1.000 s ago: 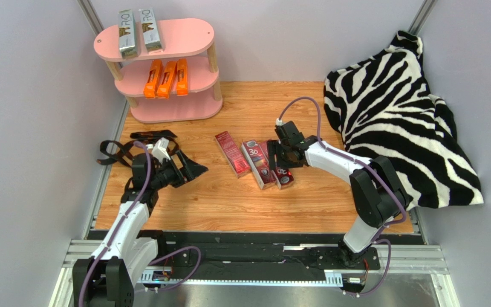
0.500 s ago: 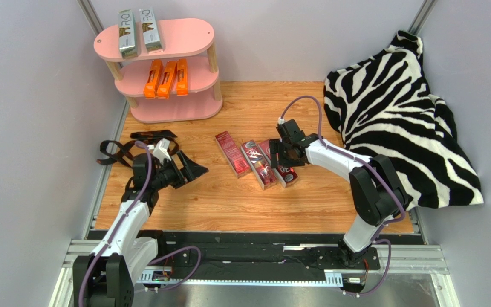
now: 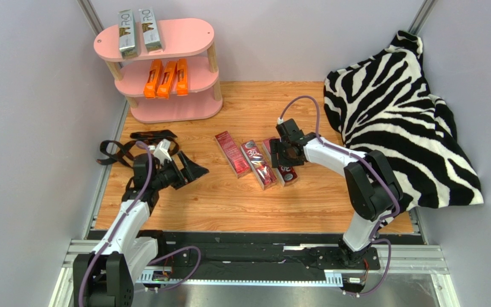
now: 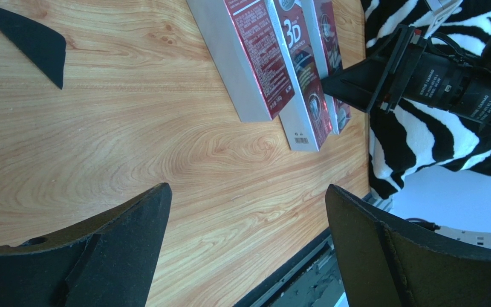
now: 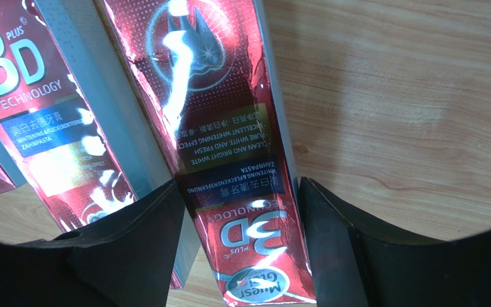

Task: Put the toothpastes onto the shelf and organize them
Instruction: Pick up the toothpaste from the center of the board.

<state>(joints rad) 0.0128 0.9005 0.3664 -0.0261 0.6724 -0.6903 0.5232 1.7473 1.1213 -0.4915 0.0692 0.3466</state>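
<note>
The pink shelf (image 3: 184, 38) stands at the far left, with two silver-grey cartons (image 3: 138, 30) on its top board and three orange cartons (image 3: 166, 78) on the middle one. Three dark red cartons lie side by side mid-table: left (image 3: 231, 153), middle (image 3: 257, 165), right (image 3: 284, 171). My right gripper (image 3: 284, 155) (image 5: 238, 185) sits over the right carton (image 5: 216, 115), its fingers pressed against the two long sides. My left gripper (image 3: 195, 171) (image 4: 248, 192) hovers open left of the cartons (image 4: 254, 57), with nothing between its fingers.
A zebra-print cloth (image 3: 395, 109) is heaped at the right, close behind the right arm. A black strap (image 3: 126, 148) lies by the left wall next to the left arm. Grey walls close in both sides.
The right gripper has shifted slightly toward the far side along the right red carton, and that carton now lies straighter beside the middle one. The left arm has barely moved.
</note>
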